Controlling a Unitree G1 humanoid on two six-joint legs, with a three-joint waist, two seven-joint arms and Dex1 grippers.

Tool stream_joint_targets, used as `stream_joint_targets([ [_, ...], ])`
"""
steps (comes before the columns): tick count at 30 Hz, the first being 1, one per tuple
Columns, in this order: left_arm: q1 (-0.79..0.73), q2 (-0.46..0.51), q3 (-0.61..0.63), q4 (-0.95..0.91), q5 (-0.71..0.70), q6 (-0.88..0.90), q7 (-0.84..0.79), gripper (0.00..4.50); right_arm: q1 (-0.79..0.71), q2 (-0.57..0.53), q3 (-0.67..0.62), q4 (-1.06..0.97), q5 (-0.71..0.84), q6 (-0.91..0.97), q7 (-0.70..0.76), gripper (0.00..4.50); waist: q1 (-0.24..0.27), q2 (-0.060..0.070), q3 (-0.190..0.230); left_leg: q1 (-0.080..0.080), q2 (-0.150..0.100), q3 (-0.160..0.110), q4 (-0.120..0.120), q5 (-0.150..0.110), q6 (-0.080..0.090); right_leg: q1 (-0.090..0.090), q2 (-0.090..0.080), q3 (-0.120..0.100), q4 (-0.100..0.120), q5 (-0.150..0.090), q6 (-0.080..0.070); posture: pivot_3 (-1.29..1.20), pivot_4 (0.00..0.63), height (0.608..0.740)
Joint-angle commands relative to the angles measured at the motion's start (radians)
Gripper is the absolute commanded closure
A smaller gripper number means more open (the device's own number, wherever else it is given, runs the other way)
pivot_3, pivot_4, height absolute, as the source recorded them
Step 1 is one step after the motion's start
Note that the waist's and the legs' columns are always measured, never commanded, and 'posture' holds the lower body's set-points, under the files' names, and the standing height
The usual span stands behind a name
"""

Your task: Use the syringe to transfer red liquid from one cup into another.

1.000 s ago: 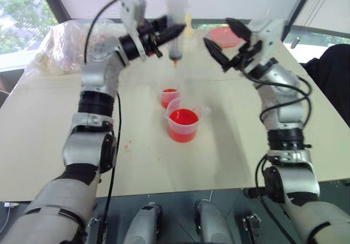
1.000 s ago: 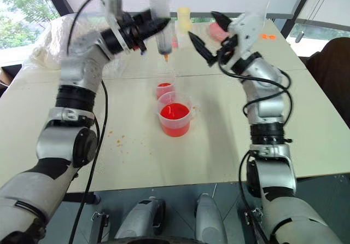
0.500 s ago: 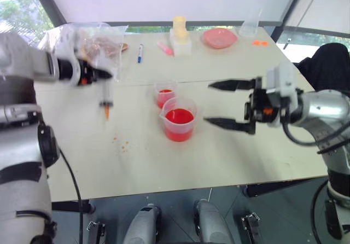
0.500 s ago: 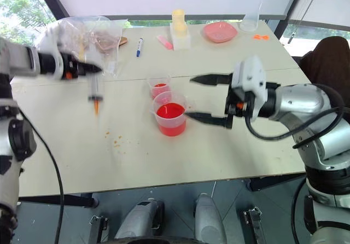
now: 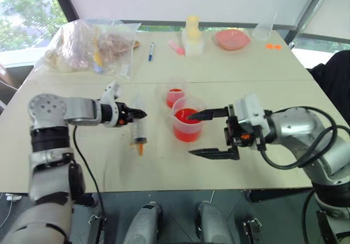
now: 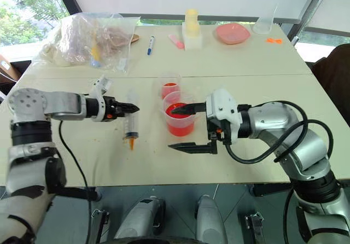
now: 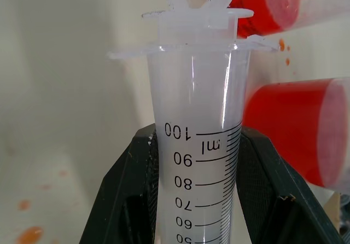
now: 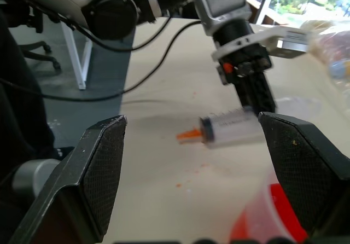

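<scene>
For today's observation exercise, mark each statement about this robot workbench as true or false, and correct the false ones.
1. The left end effector grips the large clear plastic syringe with printed scale marks. True.
2. The syringe's orange tip points up at the ceiling. False: it points down toward the table.
3. The right end effector is shut on the larger clear spouted beaker of red liquid. False: it is open and holds nothing, one finger over the beaker's rim and the other nearer the table edge.
4. The smaller clear plastic cup stands just behind the beaker and holds red liquid. True.
5. A blue pen lies on the far part of the table. True.
</scene>
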Motion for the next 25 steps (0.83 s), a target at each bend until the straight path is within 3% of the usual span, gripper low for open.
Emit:
stream_joint_targets([
  [1,0.008,-0.021,0.066,-0.047,-0.098,0.005,0.14,2.09,0.006,0.006,-0.012,-0.032,-0.005,-0.011,-0.02,0.43,-0.001,0.0,0.0,0.0,0.0,0.0,0.0,0.0,0.0,0.0,0.0,0.0,0.0,0.0,0.0,0.0,0.15,0.74],
  [6,0.015,-0.008,0.07,-0.034,-0.182,-0.039,0.251,0.21,0.023,0.008,-0.018,-0.03,-0.011,-0.013,-0.039,0.43,0.004,0.0,0.0,0.0,0.0,0.0,0.0,0.0,-0.001,0.0,0.0,0.0,0.0,0.0,0.0,0.0,0.15,0.74],
  [7,0.013,0.001,0.068,-0.032,-0.192,-0.05,0.268,0.04,0.03,0.006,-0.021,-0.028,-0.014,-0.015,-0.041,0.43,0.005,-0.001,0.0,0.0,0.0,0.0,0.0,0.0,-0.001,0.0,0.0,0.0,0.0,0.0,0.0,0.0,0.15,0.74],
  [12,0.031,0.057,0.033,-0.139,-0.192,-0.079,0.212,0.04,0.058,-0.009,-0.044,-0.018,-0.031,-0.024,-0.052,0.43,0.006,-0.001,0.0,0.0,0.0,0.0,0.0,0.0,-0.001,0.0,0.001,0.0,0.0,0.0,0.0,0.0,0.15,0.74],
  [14,0.064,0.111,0.013,-0.306,-0.11,-0.142,0.018,0.04,0.068,-0.01,-0.077,-0.009,-0.034,-0.027,-0.071,0.43,0.004,-0.001,0.0,0.0,0.0,0.0,0.0,0.0,-0.001,0.0,0.001,0.0,0.0,0.0,-0.001,0.0,0.15,0.74],
  [16,0.175,0.205,-0.043,-0.547,0.18,-0.474,-0.266,0.04,0.077,-0.01,-0.129,0.008,-0.028,-0.022,-0.102,0.43,-0.001,0.0,-0.001,0.0,0.0,0.001,-0.001,0.001,-0.001,0.0,0.001,0.0,-0.001,0.0,-0.001,0.0,0.15,0.74],
  [20,0.391,0.349,-0.12,-0.7,0.408,-0.728,-0.661,0.04,0.129,-0.026,-0.24,0.011,-0.01,0.017,-0.166,0.43,0.003,0.004,-0.003,0.001,0.003,0.005,-0.007,0.002,-0.003,0.001,0.004,0.001,-0.011,0.001,-0.01,0.0,0.15,0.74],
  [25,0.564,0.357,-0.053,-0.757,0.504,-0.882,-0.825,0.04,0.223,-0.041,-0.36,0.016,-0.005,0.062,-0.239,0.43,0.011,0.004,-0.003,0.0,0.004,0.004,-0.006,0.0,0.0,0.004,0.003,0.0,-0.016,0.0,-0.011,0.0,0.15,0.74],
])
